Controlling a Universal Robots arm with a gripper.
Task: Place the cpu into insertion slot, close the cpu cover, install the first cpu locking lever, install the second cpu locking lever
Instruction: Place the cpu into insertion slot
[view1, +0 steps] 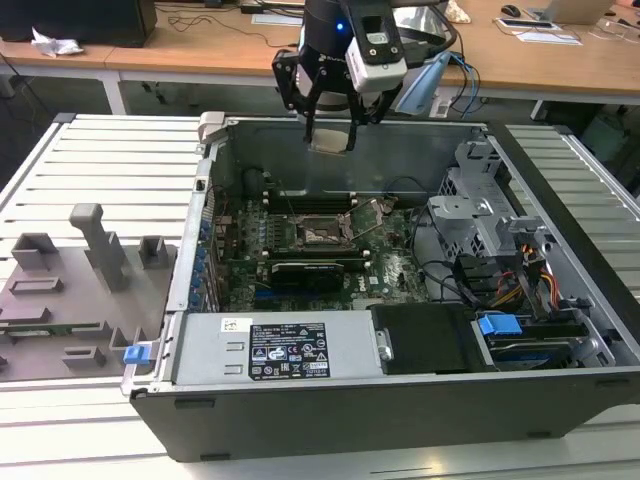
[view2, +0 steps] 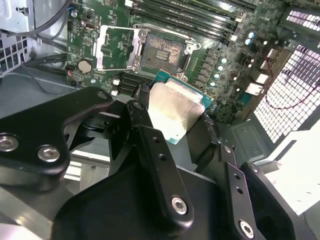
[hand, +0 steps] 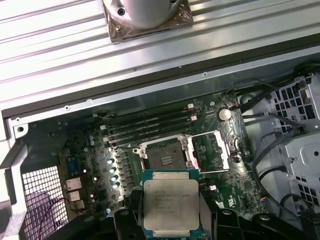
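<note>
Four steps make up the job and, as I judge it, none is finished yet. The end effector (view1: 331, 130) hangs above the open computer case (view1: 400, 400), its black fingers closed on opposite edges of the cpu (hand: 169, 202), which is held in the air well above the board. In the first wrist view the chip is a flat square with a dull silver-grey lid on a green rim. The insertion slot (hand: 165, 152) sits bare, a dark square bed of fine contacts on the green circuit board (hand: 92, 150). The cpu cover (hand: 213, 149), a thin shiny metal frame with a cut-out middle, lies swung open just beside it.
</note>
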